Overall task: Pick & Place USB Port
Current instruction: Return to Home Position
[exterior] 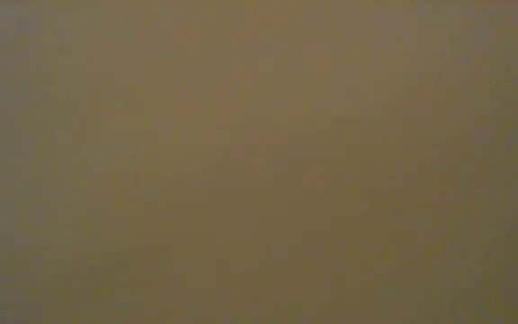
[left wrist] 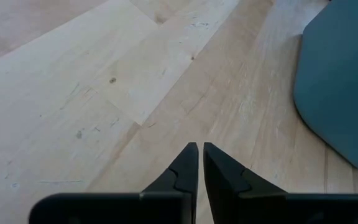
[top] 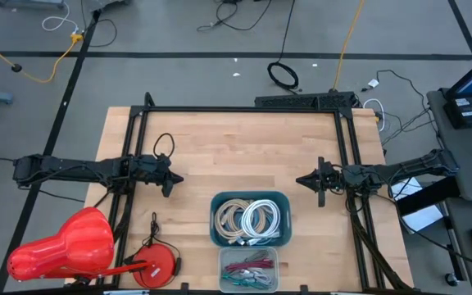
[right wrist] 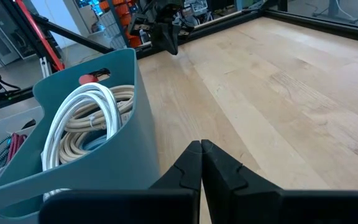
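Two bins sit at the table's (top: 244, 139) 6 o'clock. The blue bin (top: 251, 195) holds two coils, a white cable (top: 263, 220) and a beige cable (top: 231, 220), side by side along the 9-to-3 line. The gray bin (top: 223, 267) sits just beside it toward 6. Both arms' fingers are pressed together and empty: the left gripper (top: 179, 178) points to 3, the right gripper (top: 299, 180) to 9.

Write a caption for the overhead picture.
Left gripper and right gripper, shut and empty, face each other over the table near a blue bin of coiled cables.
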